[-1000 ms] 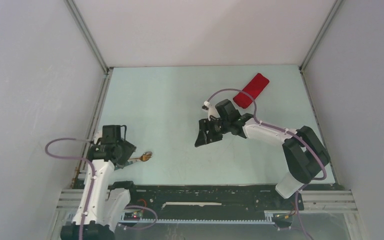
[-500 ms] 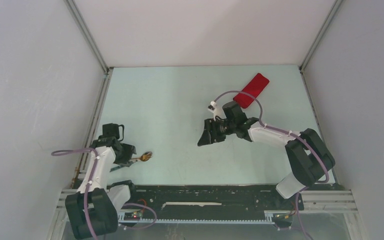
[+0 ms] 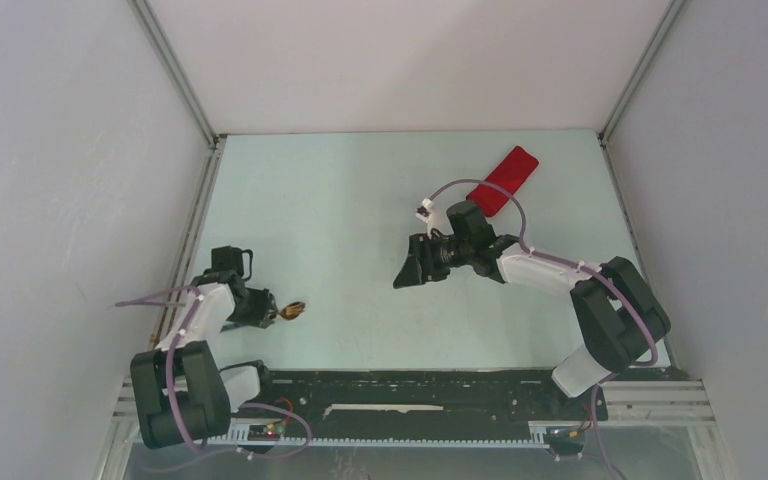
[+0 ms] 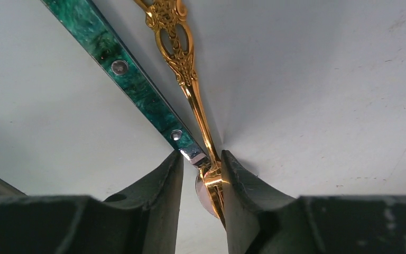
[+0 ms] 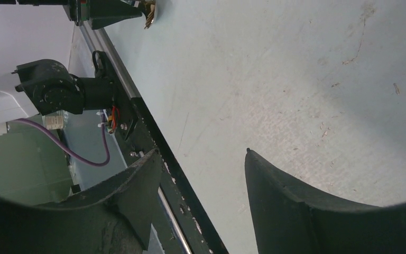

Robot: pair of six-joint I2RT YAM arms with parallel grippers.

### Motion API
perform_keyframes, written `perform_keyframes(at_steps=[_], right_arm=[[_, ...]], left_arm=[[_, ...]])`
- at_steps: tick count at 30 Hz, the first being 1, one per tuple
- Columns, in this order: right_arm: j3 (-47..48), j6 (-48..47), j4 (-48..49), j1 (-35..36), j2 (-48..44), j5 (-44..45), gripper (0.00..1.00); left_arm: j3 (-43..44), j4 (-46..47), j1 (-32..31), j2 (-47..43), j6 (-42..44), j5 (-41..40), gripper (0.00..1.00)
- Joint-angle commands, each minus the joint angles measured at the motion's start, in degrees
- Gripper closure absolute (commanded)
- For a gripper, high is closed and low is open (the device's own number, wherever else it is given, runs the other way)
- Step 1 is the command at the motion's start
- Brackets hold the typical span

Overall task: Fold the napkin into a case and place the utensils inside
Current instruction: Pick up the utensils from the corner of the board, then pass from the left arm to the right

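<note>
The napkin is folded into a narrow red case [image 3: 503,180] lying at the far right of the table. My left gripper [image 3: 266,310] is low at the near left, closing on the utensils. In the left wrist view its jaws [image 4: 202,172] are closing around a gold ornate utensil [image 4: 182,58] and the metal end of a green marbled-handle utensil [image 4: 132,79] side by side. The gold end [image 3: 294,310] sticks out to the right. My right gripper [image 3: 412,268] is open and empty over the middle of the table, apart from the case; it also shows in the right wrist view [image 5: 201,174].
White walls enclose the light table [image 3: 340,200] on the left, back and right. A black rail [image 3: 410,385] runs along the near edge. The right wrist view shows the left arm's base [image 5: 53,92] and the gold tip [image 5: 150,13].
The left arm has folded down and back toward its base while its gripper stayed at the utensils. The right gripper has shifted slightly.
</note>
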Motion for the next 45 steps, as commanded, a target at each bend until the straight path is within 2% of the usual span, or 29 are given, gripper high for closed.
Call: perform_keyframes(at_steps=[1,4,8,17,20,24,28,32,36,40,45], right_arm=[[-0.4,0.4,2.2,-0.4,-1.6,-0.5,0.33],[-0.4,0.4,1.9,-0.6,-1.6,-0.4,0.33],[-0.4,0.3,2.0,-0.9,-1.1,-0.3,0.33],[-0.4,2.2,5.6,0.0,2.9,-1.3,0.33],[0.8,5.9,7.3,1.9,5.6,-1.6,0.34],[1.0,16.4,17.5,6.1,9.5,-4.2,0.34],[1.3,25.9,24.8,10.6,11.3,-0.1,0.38],[2.6,29.7,27.2,13.7,13.7,4.4,0.39],[3.9,34.8,30.7,13.8,19.2,5.3,0.42],[6.8,34.8,28.6,13.9,22.8,6.1,0.49],[9.1,34.7,26.2,15.2,24.2,7.7,0.52]], left_arm=[[0.3,3.9,0.5,3.3,-0.3,-1.0,0.64],[1.1,4.5,0.5,5.4,1.3,0.0,0.78],[1.6,4.5,-1.3,4.9,1.6,1.5,0.84],[3.5,3.7,-16.0,1.0,-7.1,3.6,1.00],[3.5,4.3,-18.9,-0.6,-9.8,4.7,1.00],[2.4,5.7,-20.6,-3.1,-13.4,6.8,1.00],[-0.1,9.1,-20.6,-4.0,-16.8,9.5,1.00],[-2.5,13.7,-20.6,-3.6,-19.2,12.6,1.00],[-2.9,13.9,-20.6,-3.3,-18.6,13.3,1.00],[-4.3,14.7,-20.6,-4.2,-19.2,13.9,1.00],[-4.9,15.4,-20.6,-4.3,-19.2,14.5,1.00]])
